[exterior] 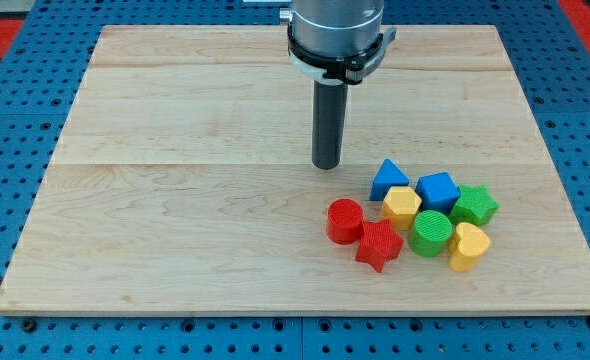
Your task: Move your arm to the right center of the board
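My tip [326, 165] rests on the wooden board [175, 200] a little right of its middle. It stands clear of the blocks, up and to the left of them. The blocks sit in a tight cluster at the lower right: a blue triangle [388, 180], a blue cube [437, 190], a green star [474, 205], a yellow hexagon [402, 205], a green cylinder [432, 232], a yellow heart [468, 245], a red cylinder [344, 220] and a red star [378, 245]. The blue triangle is the nearest to my tip.
The arm's grey metal body [336, 30] hangs over the board's top edge. A blue perforated table [15, 120] surrounds the board, with red areas at the view's top corners.
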You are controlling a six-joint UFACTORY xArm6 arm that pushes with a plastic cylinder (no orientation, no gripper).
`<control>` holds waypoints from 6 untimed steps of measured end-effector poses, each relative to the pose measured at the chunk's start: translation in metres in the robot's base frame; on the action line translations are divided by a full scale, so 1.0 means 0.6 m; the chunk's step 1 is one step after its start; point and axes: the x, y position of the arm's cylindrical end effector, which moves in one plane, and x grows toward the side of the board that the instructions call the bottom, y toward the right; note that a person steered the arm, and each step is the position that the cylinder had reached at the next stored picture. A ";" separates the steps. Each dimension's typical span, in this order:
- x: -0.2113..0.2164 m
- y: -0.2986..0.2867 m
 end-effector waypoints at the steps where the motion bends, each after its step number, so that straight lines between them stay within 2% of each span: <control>1: -0.006 0.003; 2: -0.066 0.021; 3: -0.096 0.081; 5: -0.021 0.320; 6: 0.028 0.511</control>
